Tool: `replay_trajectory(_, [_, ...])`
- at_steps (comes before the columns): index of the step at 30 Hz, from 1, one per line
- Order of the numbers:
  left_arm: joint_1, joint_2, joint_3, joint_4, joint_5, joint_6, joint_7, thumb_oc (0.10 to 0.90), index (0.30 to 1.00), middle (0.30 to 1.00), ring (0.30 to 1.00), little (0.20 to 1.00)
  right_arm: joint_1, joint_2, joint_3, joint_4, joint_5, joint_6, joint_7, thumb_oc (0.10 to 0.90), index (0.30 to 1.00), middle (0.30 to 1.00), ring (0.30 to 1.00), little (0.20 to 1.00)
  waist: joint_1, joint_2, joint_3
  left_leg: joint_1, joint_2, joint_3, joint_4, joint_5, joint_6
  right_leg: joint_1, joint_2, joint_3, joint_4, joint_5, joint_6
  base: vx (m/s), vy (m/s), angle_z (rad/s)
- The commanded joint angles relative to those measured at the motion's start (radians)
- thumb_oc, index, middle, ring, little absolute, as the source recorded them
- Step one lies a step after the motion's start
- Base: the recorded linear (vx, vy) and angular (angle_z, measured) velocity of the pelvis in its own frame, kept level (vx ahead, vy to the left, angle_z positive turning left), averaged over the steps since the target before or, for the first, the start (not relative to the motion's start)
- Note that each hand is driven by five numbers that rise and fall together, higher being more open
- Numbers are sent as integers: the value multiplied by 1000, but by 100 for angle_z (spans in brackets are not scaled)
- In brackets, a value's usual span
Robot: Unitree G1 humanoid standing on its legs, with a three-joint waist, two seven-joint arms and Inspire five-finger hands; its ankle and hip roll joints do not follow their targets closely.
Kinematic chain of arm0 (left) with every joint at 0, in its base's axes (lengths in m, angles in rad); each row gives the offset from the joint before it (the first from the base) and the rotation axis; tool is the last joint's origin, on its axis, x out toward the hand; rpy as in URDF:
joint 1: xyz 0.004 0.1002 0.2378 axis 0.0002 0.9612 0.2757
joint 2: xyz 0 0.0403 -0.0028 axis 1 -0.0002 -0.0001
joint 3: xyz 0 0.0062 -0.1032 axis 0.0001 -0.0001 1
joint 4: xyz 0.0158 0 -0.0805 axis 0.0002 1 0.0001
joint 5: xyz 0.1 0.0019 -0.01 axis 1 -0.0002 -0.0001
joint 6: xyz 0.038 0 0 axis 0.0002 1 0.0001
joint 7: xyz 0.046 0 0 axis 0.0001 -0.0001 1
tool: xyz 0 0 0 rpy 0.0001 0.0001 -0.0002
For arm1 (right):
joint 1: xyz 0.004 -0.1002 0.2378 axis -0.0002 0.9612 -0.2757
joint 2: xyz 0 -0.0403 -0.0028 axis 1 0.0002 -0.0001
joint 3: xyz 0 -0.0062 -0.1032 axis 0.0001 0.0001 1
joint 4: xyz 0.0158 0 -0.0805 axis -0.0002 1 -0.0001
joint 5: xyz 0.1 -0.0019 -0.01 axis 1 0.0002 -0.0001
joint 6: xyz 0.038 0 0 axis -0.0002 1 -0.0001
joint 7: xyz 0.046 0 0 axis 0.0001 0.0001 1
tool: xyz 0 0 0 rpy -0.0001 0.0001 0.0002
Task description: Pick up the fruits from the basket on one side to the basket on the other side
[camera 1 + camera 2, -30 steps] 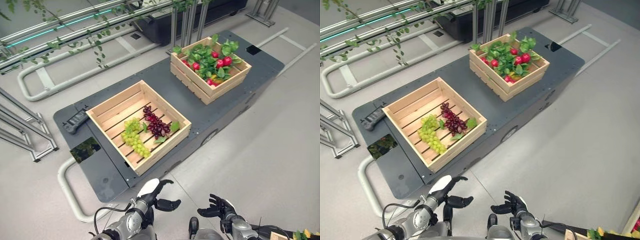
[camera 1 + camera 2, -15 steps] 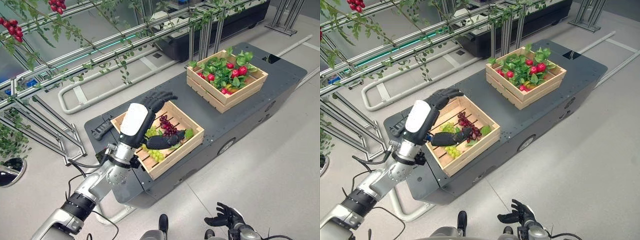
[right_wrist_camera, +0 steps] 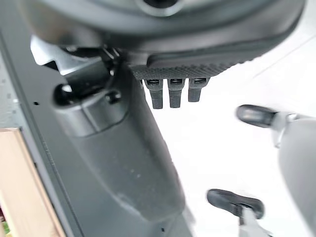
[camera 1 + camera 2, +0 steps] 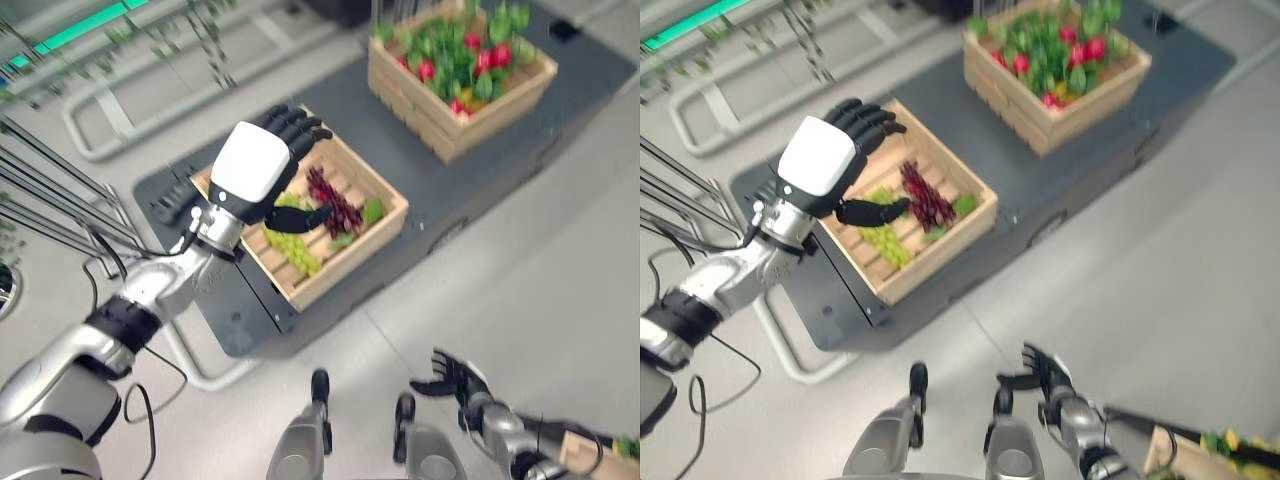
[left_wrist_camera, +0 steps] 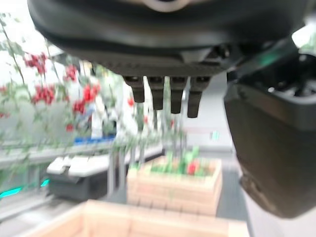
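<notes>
My left hand (image 4: 255, 170) now hovers open and empty above the near wooden slatted crate (image 4: 385, 205) of green and purple grapes (image 4: 335, 200), up from my waist a second ago, so I judge the first pick imminent; my right hand (image 4: 455, 378) hangs open, idle.

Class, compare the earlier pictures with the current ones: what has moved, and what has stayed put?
The left hand rose from low beside the robot to above the near crate, fingers open, holding nothing. The right hand stayed low and open. Both grape bunches and the far crate kept their places; the camera itself shifted.
</notes>
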Motion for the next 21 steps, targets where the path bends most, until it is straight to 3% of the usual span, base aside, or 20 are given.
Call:
replay_trajectory(1, [-124,51,88,16,-23,39,62,800,900,900,900,900,28,-53,-4,-107,52,-67,35,800,900,900,900,900,-13,-27,27,-66,17,14,237,-161,-21,-59,-25,46,62,43,-51,-119,23,-6])
replay_trajectory(6, [-208,56,56,98,23,32,43,800,900,900,900,900,-8,-60,-14,-102,55,-65,28,800,900,900,900,900,-20,-36,74,-128,22,17,286,-173,-10,-137,-23,56,123,38,-45,-111,18,2])
replay_trajectory(11, [-276,62,-17,135,96,37,0,800,900,900,900,900,-32,-69,-12,-83,40,-52,26,800,900,900,900,900,-28,-41,74,-182,23,26,292,-167,-6,-204,-18,65,136,49,-38,-61,26,-1])
replay_trajectory(16, [-333,66,-83,172,202,86,-21,800,900,900,900,900,-46,-82,-14,-58,42,-47,30,800,900,900,900,900,-38,-41,74,-222,27,32,300,-163,-4,-251,-16,74,142,60,-33,-4,7,0])
replay_trajectory(21, [-394,63,-110,193,226,173,49,800,900,900,900,900,-58,-86,-7,-48,45,-48,19,800,900,900,900,900,-40,-49,74,-265,28,42,313,-165,-1,-298,-13,72,145,71,-31,-6,0,0])
